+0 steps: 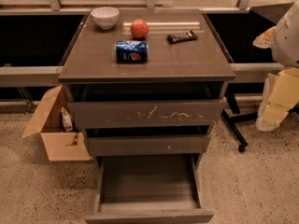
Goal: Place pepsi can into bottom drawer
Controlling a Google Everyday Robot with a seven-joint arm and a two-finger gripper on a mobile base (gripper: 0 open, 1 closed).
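The pepsi can (131, 51), blue with a round logo, lies on its side on the cabinet top (187, 59), near the front and left of centre. The bottom drawer (149, 181) is pulled wide open towards me, and its grey interior holds nothing. My gripper (275, 104), a pale yellow and white shape, hangs at the right edge of the view. It is beside the cabinet, well above the height of its top, well away from the can and holding nothing that I can see.
A white bowl (104, 17), a red-orange apple (139, 28) and a dark snack bar (182, 36) sit at the back of the cabinet top. The scratched top drawer (149, 113) and the thin middle drawer (147, 143) stick out slightly. An open cardboard box (56, 129) stands on the floor to the left, and a wheeled chair base (233, 129) to the right.
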